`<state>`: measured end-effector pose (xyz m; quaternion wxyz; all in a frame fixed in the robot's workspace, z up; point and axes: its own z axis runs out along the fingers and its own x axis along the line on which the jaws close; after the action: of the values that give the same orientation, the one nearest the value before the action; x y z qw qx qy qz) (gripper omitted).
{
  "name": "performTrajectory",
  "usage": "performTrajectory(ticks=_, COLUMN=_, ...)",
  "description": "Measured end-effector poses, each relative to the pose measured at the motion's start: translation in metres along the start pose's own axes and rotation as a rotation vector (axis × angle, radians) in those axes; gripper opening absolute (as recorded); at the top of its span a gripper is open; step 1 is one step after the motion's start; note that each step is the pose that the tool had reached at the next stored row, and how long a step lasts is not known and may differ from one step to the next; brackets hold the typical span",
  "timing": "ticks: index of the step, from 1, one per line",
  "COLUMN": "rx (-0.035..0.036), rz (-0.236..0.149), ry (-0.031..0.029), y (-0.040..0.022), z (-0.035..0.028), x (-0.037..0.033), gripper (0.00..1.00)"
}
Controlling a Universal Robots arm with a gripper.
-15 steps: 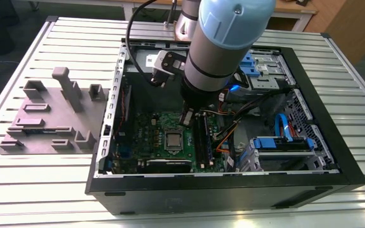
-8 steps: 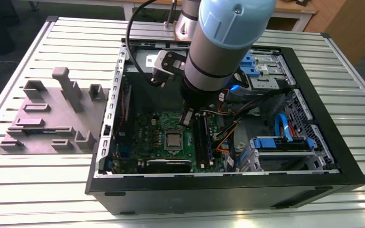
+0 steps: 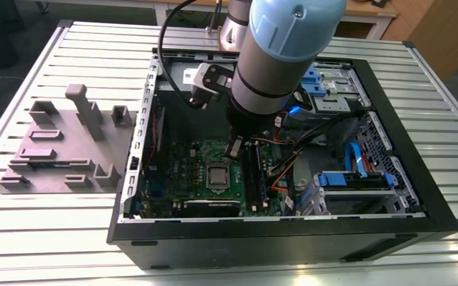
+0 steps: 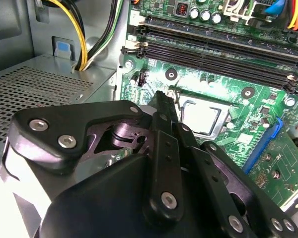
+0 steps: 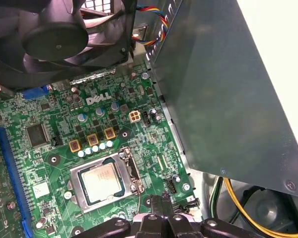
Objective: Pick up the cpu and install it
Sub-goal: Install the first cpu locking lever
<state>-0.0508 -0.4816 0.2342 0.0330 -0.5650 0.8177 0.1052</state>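
The gripper hangs inside the open computer case, jaws drawn together on nothing, just beside the socket and apart from it. The cpu lies flat in the socket on the green motherboard, metal top up; being square, it has no long axis. The first wrist view adds a black fan; the exterior view, a grey fixture block on the counter.

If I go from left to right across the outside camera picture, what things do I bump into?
Grey plastic holder tray → computer case's left wall → green motherboard → cpu sitting in its socket → blue drive bracket → case's right wall.
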Motion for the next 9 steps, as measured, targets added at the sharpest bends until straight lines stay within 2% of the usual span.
performTrajectory(ticks=4, rx=-0.0022, rz=-0.013, ry=0.0020, y=-0.0001, z=0.0003, x=0.0001, gripper=0.10)
performTrajectory(ticks=9, rx=-0.0143, rz=-0.082, ry=0.0121, y=-0.0001, z=0.0008, x=0.0002, gripper=0.10)
